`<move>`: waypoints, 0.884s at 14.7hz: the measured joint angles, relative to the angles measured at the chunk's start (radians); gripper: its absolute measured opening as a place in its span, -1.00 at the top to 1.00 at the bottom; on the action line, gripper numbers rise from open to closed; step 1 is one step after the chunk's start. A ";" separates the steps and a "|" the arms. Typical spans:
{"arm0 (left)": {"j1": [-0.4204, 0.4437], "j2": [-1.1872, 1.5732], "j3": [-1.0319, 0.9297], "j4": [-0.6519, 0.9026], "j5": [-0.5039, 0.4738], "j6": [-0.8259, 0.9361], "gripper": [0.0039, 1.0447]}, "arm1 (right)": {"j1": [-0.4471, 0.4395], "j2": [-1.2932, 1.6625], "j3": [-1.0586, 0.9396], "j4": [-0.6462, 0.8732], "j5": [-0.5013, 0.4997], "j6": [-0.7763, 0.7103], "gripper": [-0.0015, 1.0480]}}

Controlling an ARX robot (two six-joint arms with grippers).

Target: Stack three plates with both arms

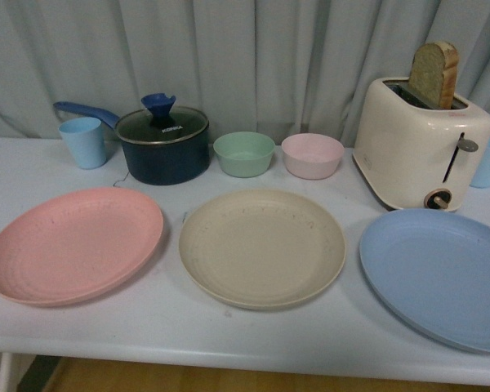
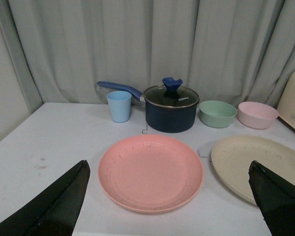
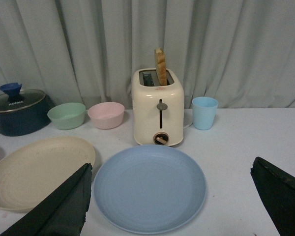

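Note:
Three plates lie side by side along the table's front: a pink plate (image 1: 73,243) at the left, a beige plate (image 1: 261,247) in the middle, a light blue plate (image 1: 439,273) at the right. Neither arm shows in the front view. My left gripper (image 2: 169,196) hangs open above and in front of the pink plate (image 2: 151,172), with the beige plate (image 2: 258,162) beside it. The right gripper (image 3: 169,196) is open over the near side of the light blue plate (image 3: 150,187). Nothing is between either pair of fingers.
Along the back stand a light blue cup (image 1: 84,141), a dark blue lidded pot (image 1: 163,143) with its handle pointing left, a green bowl (image 1: 243,153), a pink bowl (image 1: 312,155), a cream toaster (image 1: 420,143) holding toast, and a second blue cup (image 3: 204,112). A curtain hangs behind.

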 joint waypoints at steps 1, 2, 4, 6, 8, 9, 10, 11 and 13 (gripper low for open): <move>0.000 0.000 0.000 0.000 0.000 0.000 -0.88 | 0.000 0.000 0.000 0.000 0.000 0.000 -0.87; 0.000 0.000 0.000 0.000 0.000 0.000 -0.88 | 0.000 0.000 0.000 0.000 0.000 0.000 -0.87; 0.000 0.000 0.000 0.000 0.000 0.000 -0.88 | 0.000 0.000 0.000 0.000 0.000 0.000 -0.87; 0.000 0.000 0.000 0.000 0.000 0.000 -0.88 | 0.000 0.000 0.000 0.000 0.000 0.000 -0.87; 0.000 0.000 0.000 0.000 0.000 0.000 -0.88 | 0.000 0.000 0.000 0.000 0.000 0.000 -0.87; 0.000 0.000 0.000 0.000 0.000 0.000 -0.88 | 0.000 0.000 0.000 0.000 0.000 0.000 -0.87; 0.000 0.000 0.000 0.000 0.000 0.000 -0.88 | 0.000 0.000 0.000 0.000 0.000 0.000 -0.87; 0.000 0.000 0.000 0.000 0.000 0.000 -0.88 | 0.000 0.000 0.000 0.000 0.000 0.000 -0.87; 0.000 0.000 0.000 0.000 0.000 0.000 -0.88 | 0.000 0.000 0.000 0.000 0.000 0.000 -0.87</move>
